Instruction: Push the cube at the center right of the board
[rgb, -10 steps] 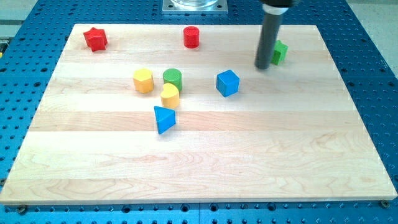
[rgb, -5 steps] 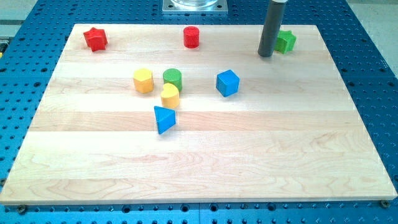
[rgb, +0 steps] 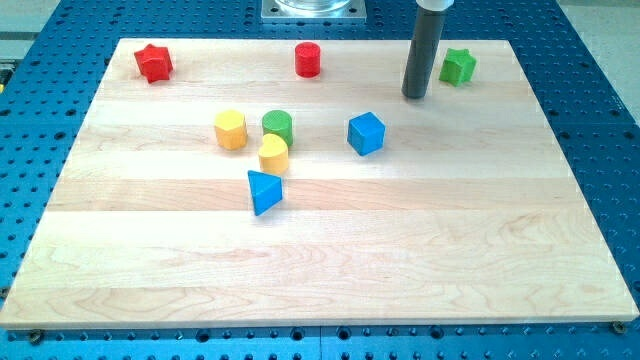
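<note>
The blue cube (rgb: 366, 133) sits on the wooden board (rgb: 400, 250), a little right of centre. My tip (rgb: 414, 96) stands above and to the right of the cube, apart from it. A green star block (rgb: 457, 66) lies just right of the rod, near the board's top right, with a small gap between them.
A red star (rgb: 153, 62) lies at the top left and a red cylinder (rgb: 307, 60) at the top centre. A yellow hexagon (rgb: 230, 130), a green cylinder (rgb: 277, 125), a yellow block (rgb: 273, 154) and a blue triangle (rgb: 264, 191) cluster left of centre.
The green star has shifted up and to the right, pushed by the rod. My tip went up with it, then moved left and slightly down, away from the star.
</note>
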